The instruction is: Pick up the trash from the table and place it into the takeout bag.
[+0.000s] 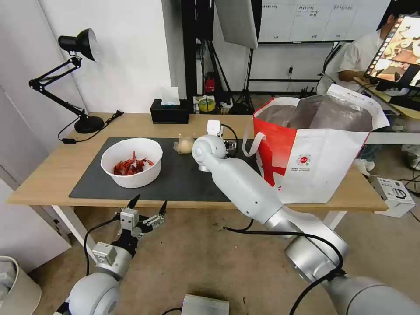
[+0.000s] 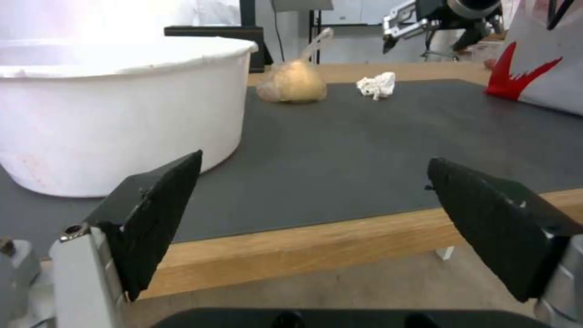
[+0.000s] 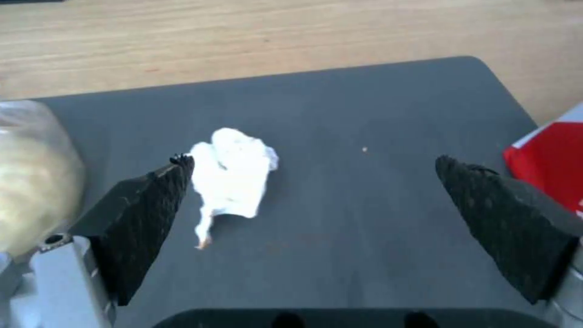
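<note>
Right wrist view: right gripper (image 3: 313,171) spread above crumpled tissue (image 3: 234,175).

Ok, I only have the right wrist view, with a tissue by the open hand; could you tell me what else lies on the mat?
Observer: Far left of your right hand, a white bowl of red shells sits on the mat.
Operator: Where is the left hand, please?
Observer: The left hand is open before the table's front edge, facing the bowl.
Operator: Is the bag ready?
Observer: The takeout bag stands upright, mouth open.
</note>
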Available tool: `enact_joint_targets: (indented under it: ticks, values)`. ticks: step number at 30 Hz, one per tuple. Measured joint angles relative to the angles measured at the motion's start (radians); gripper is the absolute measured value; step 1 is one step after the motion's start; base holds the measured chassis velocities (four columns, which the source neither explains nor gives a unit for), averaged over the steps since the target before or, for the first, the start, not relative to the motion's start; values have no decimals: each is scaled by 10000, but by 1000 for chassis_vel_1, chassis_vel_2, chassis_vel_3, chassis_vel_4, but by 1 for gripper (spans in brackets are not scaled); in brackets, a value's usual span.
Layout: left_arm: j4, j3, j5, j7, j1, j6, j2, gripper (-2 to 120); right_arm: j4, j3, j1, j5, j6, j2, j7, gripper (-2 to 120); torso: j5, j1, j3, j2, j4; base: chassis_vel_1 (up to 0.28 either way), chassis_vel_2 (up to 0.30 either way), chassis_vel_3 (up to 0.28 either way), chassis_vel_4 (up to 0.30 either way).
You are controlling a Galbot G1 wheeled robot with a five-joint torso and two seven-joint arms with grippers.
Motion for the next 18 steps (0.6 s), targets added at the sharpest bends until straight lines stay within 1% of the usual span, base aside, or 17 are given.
enact_joint_targets:
  ticks: [18]
  values:
    - [-15,146,41,1,-9,-20,-2,100,-318,167,-43,110,-69,-6,-22,100,0,0,0,0,0,0,0,0,0]
